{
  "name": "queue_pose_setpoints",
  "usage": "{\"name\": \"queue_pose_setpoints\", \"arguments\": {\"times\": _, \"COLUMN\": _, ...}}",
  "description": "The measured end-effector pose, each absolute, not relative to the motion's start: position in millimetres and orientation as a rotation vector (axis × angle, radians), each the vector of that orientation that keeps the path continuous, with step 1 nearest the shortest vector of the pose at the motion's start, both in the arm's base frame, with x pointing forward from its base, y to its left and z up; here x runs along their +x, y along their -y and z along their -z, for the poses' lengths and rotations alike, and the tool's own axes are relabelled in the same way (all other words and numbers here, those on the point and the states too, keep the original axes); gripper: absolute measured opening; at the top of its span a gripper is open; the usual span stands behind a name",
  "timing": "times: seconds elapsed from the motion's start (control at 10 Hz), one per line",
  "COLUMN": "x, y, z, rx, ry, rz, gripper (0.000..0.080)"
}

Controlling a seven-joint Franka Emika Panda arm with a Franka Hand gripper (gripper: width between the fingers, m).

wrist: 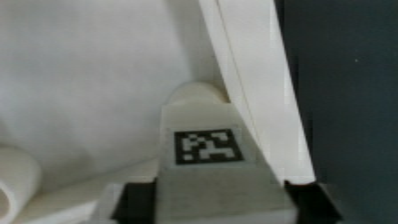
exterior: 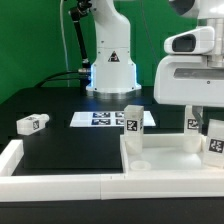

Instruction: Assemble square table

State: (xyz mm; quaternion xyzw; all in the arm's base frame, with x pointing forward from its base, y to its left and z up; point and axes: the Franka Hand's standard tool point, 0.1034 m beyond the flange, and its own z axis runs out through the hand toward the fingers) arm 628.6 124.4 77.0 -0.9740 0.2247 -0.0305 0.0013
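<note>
Fingers clench a tagged white leg from both sides, just beside the raised rim of the tabletop.

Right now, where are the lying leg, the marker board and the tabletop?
lying leg (exterior: 32,124): exterior view, its middle.
marker board (exterior: 98,119): exterior view, its printed face.
tabletop (exterior: 170,158): exterior view, bare inner surface.

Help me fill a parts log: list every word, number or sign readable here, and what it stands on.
No words, brands or numbers are readable.
Square black-and-white code tags, patterns and no text: on the loose leg, upright leg, held leg and marker board.
Dark mark on the robot base: too blurred to read.
</note>
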Motion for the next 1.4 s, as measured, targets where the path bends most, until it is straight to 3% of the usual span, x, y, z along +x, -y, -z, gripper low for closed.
{"name": "queue_pose_setpoints", "arguments": {"times": 0.4, "x": 628, "y": -122, "z": -75.4, "rx": -2.836, "ry": -1.290, "rz": 0.077, "gripper": 0.0295}}
{"name": "queue_pose_setpoints", "arguments": {"times": 0.8, "x": 629, "y": -128, "z": -73.3, "rx": -2.132, "ry": -2.135, "rz": -0.023, "gripper": 0.0294}}
{"name": "queue_pose_setpoints", "arguments": {"times": 1.1, "x": 628, "y": -126, "z": -72.6, "rx": -1.964, "ry": -2.252, "rz": -0.013, "gripper": 0.0294}}
{"name": "queue_pose_setpoints", "arguments": {"times": 1.2, "x": 628, "y": -127, "z": -72.2, "rx": -2.055, "ry": -2.173, "rz": -0.001, "gripper": 0.0377}}
{"name": "queue_pose_setpoints", "arguments": {"times": 1.3, "x": 628, "y": -128, "z": -74.3, "rx": -2.241, "ry": -1.994, "rz": 0.031, "gripper": 0.0377}}
{"name": "queue_pose_setpoints", "arguments": {"times": 1.4, "x": 631, "y": -133, "z": -78.3, "rx": -2.402, "ry": -1.802, "rz": 0.064, "gripper": 0.0566}}
